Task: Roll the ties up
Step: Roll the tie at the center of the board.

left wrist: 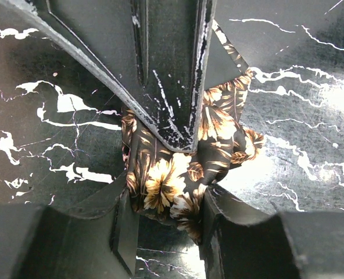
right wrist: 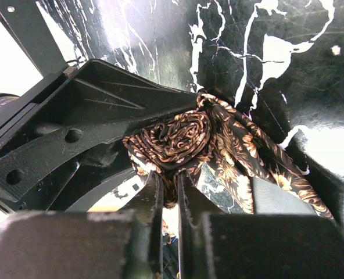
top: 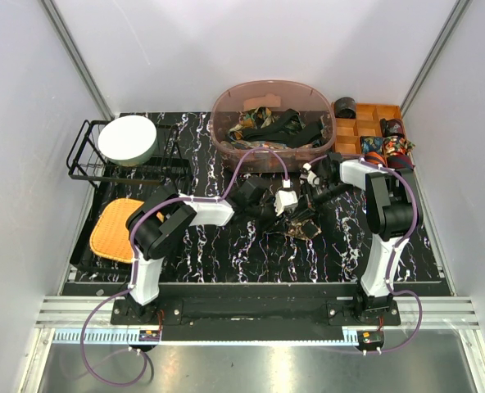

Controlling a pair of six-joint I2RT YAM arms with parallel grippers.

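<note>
One brown floral tie (top: 301, 227) lies in the middle of the desk (top: 226, 262), only partly rolled: one end is wound into a tight coil, and a flat tail is left to wind. The right jaws are pinched together on the coil. The left jaws clamp the flat fabric beside it. Behind, one pink tub (top: 226, 106) holds unrolled ties (top: 267, 127), too tangled to count, so most of the job probably remains. One wooden tray (top: 365, 110) at the far right holds about four finished rolls (top: 392, 127).
</note>
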